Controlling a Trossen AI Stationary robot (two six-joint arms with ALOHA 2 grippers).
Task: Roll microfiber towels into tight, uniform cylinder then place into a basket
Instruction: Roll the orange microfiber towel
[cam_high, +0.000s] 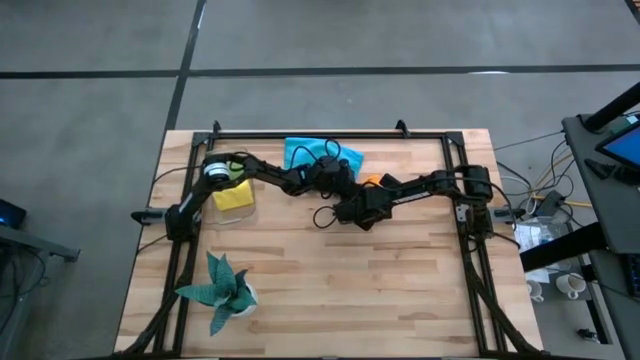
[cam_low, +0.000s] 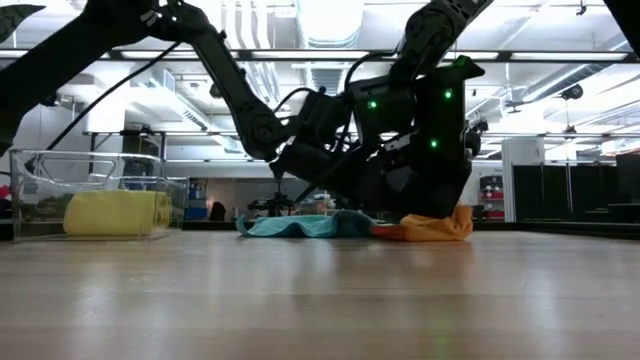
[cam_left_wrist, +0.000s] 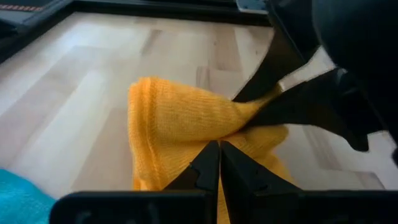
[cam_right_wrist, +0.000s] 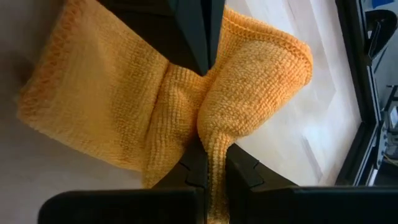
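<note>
Inside, yellow towel (cam_low: 117, 213), clear basket (cam_low: 30, 170)

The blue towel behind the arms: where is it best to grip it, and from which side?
Probably the free far edge of the blue towel, coming from above. It lies flat and crumpled on the table, and the arms cover its near part.

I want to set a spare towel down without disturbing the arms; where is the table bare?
Bare: the wooden table between the potted plant and the frame's right rail. Crowded: the far side, where the right claw pinches the orange towel beside the blue towel and the basket.
</note>
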